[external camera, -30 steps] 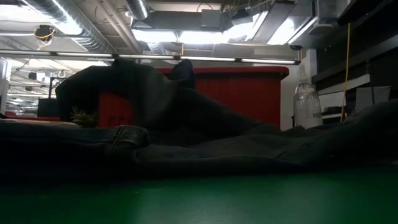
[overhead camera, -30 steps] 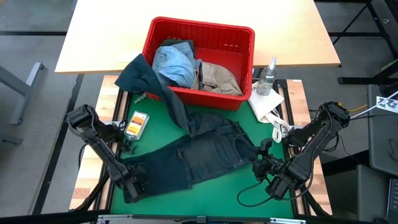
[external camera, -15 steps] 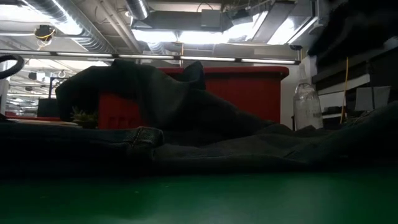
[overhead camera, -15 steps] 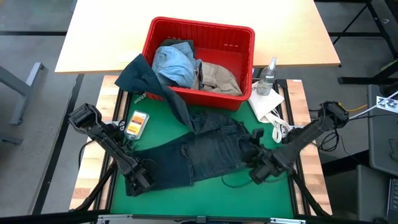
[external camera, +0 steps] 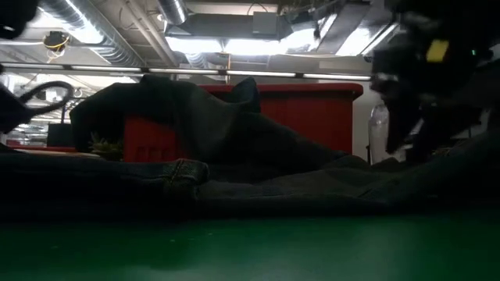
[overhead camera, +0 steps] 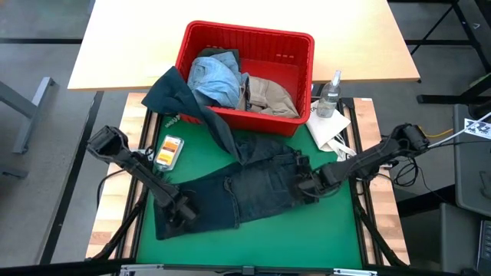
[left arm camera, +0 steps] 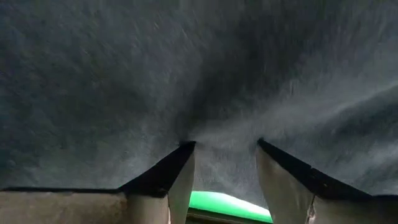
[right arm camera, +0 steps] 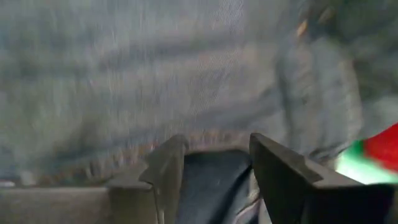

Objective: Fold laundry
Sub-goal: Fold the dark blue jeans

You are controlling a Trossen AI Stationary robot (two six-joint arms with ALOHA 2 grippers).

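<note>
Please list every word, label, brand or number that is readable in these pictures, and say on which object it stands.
None can be read.
Small orange packet: printing too small to read.
Spray bottle: no readable label.
White tag at the right edge: dark marks, too blurred to read.

High view evenly lit, soft shadows, sharp across the worktop (overhead camera: 337,226). Low view heavily backlit: ceiling lights (external camera: 226,43) blown out, dark navy jeans (external camera: 234,187) nearly a silhouette, green mat (external camera: 250,250) in the foreground soft and dim. An arm (external camera: 422,86) at upper right is motion-blurred and dark. Left wrist view dim, denim out of focus, fingers (left arm camera: 165,180) in shadow. Right wrist view smeared by motion blur, fabric detail lost
</note>
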